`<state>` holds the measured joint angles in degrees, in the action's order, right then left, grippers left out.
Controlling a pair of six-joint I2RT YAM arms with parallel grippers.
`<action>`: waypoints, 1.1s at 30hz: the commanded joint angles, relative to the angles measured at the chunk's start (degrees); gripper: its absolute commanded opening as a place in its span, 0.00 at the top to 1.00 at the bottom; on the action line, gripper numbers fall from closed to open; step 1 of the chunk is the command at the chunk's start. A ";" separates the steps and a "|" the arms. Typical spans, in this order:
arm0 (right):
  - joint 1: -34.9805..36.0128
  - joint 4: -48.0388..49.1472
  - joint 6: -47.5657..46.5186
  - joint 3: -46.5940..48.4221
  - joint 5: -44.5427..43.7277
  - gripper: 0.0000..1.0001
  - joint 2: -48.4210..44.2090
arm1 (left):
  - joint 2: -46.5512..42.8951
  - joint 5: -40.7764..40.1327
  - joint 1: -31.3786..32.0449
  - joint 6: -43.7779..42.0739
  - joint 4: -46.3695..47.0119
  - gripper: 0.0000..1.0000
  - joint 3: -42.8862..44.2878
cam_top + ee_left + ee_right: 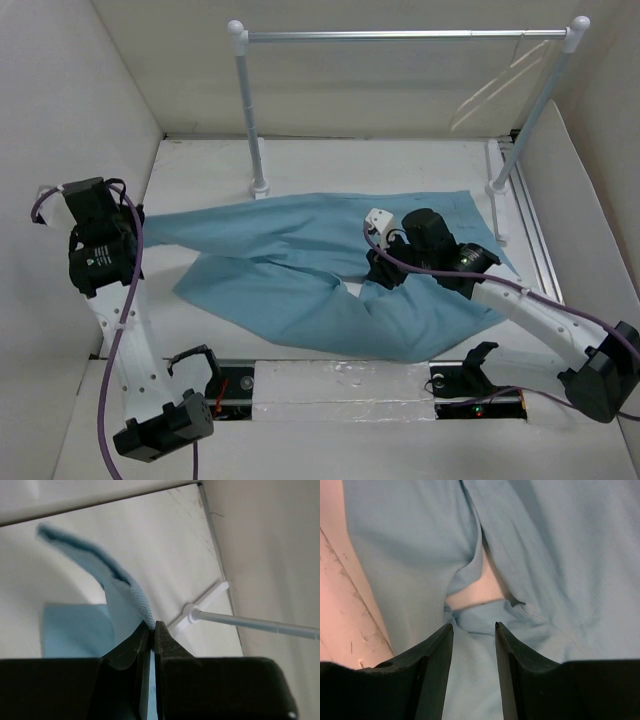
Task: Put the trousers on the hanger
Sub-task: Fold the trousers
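Observation:
The light blue trousers (300,265) lie spread on the white table, their two legs running to the left. My left gripper (137,216) is at the far left, shut on the end of the upper leg. In the left wrist view the fabric (125,597) rises from between the closed fingers of this gripper (151,625). My right gripper (383,275) is open and low over the crotch. In the right wrist view the fabric (530,555) lies between the spread fingers of this gripper (474,627). The thin cream-white hanger (487,88) hangs from the rail's right end.
The silver-barred rail (400,35) with white posts stands across the back of the table, and its foot shows in the left wrist view (192,612). White walls close in the left, back and right sides. A mounting strip (340,385) runs along the near edge.

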<state>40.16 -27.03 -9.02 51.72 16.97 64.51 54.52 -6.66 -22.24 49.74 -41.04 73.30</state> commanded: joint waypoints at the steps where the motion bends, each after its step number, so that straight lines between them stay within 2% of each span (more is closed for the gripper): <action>1: 0.36 -1.71 -0.74 2.15 -3.86 0.55 -2.02 | 1.46 -5.64 -0.35 -1.91 -9.05 1.00 6.84; 3: -0.34 -1.45 -0.74 2.24 -3.96 0.54 -1.93 | 3.13 -6.27 -0.35 -2.45 -8.36 1.00 7.74; 7: -1.57 -1.01 -0.91 3.38 -1.60 0.54 -0.62 | 10.76 -2.49 -0.35 -0.43 2.06 1.00 6.42; 10: -3.06 -1.01 -1.18 5.31 -0.28 0.54 0.87 | 22.79 -0.91 0.26 0.10 9.01 1.00 10.34; 11: -3.68 -0.75 -1.01 5.49 -0.27 0.54 1.49 | 30.39 -2.21 0.96 -0.34 10.35 1.00 12.72; 12: -3.69 0.30 -0.22 5.75 -0.45 0.54 1.76 | 34.64 -3.70 1.84 -0.95 10.97 1.00 16.23; 13: -3.69 0.74 0.14 5.93 -1.32 0.54 2.11 | 39.30 -6.06 3.94 -2.96 10.02 1.00 25.75; 14: -3.69 1.01 0.49 6.11 -1.59 0.56 2.20 | 49.00 -9.39 4.65 -3.85 7.84 1.00 31.93; 15: -3.69 0.40 1.01 6.37 -1.77 0.57 2.72 | 53.54 -10.21 5.27 -4.55 5.29 1.00 39.30; 16: -3.69 0.13 1.45 6.63 -2.29 0.57 2.99 | 58.19 -10.22 5.97 -7.52 1.96 1.00 52.95; 17: -2.99 -0.13 1.89 6.90 -2.73 0.58 3.25 | 64.94 -6.91 6.59 -9.55 1.23 0.87 58.05; 18: -1.77 -0.13 2.94 6.81 -3.17 0.58 3.60 | 65.88 -4.70 6.59 -10.44 1.31 0.53 60.62; 20: -0.27 0.48 4.00 6.46 -4.14 0.58 3.87 | 62.84 -0.49 7.12 -9.66 5.43 0.31 53.21; 21: 1.22 1.09 4.62 6.37 -4.31 0.58 3.96 | 61.68 0.15 7.12 -9.74 5.96 0.29 49.96; 22: 2.37 1.62 5.06 6.37 -4.49 0.57 4.39 | 58.62 -0.20 7.12 -10.35 6.32 0.28 39.83; 23: 2.38 1.63 5.06 6.37 -4.49 0.57 4.40 | 56.16 -0.64 7.12 -10.62 6.32 0.28 39.73; 24: 2.90 2.06 5.06 6.28 -4.58 0.56 4.40 | 50.48 -1.25 7.12 -10.89 8.41 0.29 30.33; 25: 3.69 2.33 5.06 6.20 -4.49 0.56 4.40 | 50.42 -1.25 7.12 -11.06 10.34 0.30 25.02; 26: 3.70 2.59 4.97 6.11 -4.40 0.56 4.40 | 43.72 -2.82 7.12 -11.76 11.75 0.32 20.70; 28: 4.22 2.94 4.54 5.76 -4.32 0.57 4.13 | 37.44 -4.76 7.12 -12.47 13.17 0.37 9.30; 29: 4.74 3.12 4.53 5.32 -4.14 0.64 3.70 | 31.84 -6.77 7.12 -12.64 13.00 0.40 6.36; 30: 4.75 3.73 4.45 4.53 -3.88 0.72 3.43 | 29.26 -7.40 7.12 -12.99 12.30 0.48 3.46; 31: 4.75 3.91 4.45 4.18 -3.27 0.83 3.17 | 26.71 -7.76 7.12 -13.08 11.25 0.54 -2.66; 32: 4.75 4.08 4.45 3.65 -3.09 1.00 2.56 | 22.08 -7.15 7.12 -12.91 10.55 0.73 -5.24; 33: 4.75 4.78 4.53 3.12 -2.74 1.00 2.11 | 20.03 -6.10 7.12 -11.87 9.06 0.80 -8.40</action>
<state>44.36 -26.28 -4.71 55.35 13.54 68.84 81.82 -11.40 -15.03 38.54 -30.98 71.33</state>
